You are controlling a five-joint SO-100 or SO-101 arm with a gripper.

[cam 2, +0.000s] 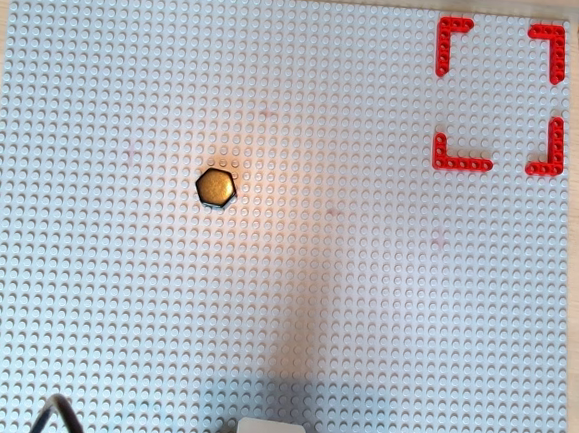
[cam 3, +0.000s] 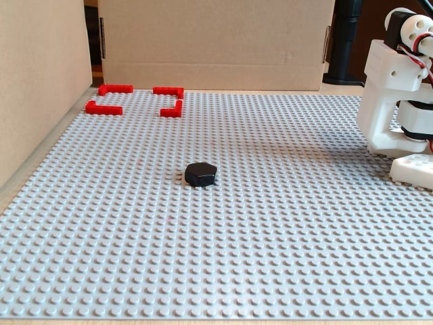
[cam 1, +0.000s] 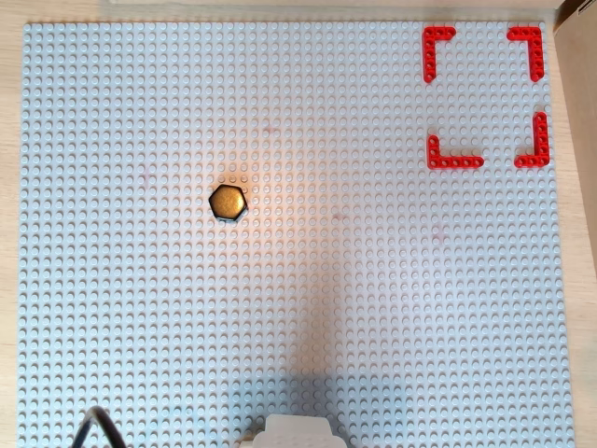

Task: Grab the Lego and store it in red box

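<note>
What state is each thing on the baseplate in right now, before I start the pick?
Lego: lying flat on the baseplate, untouched, outside the box.
Red box: four separate corner pieces, nothing inside.
Baseplate: flat, carrying only the Lego and the red corners.
Arm: at the plate's edge, away from the Lego.
Gripper: not in view.

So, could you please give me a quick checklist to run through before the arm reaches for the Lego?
1. Lego lies flat on the grey baseplate, nothing touching it: ok.
2. Lego is outside the red box, so the task is not yet done: ok to proceed.
3. Inside of the red box is free of other things: ok.
4. Baseplate between Lego and box is bare: ok.
5. Fingers open: cannot tell, they are out of view; only the arm base shows in the fixed view.
</note>
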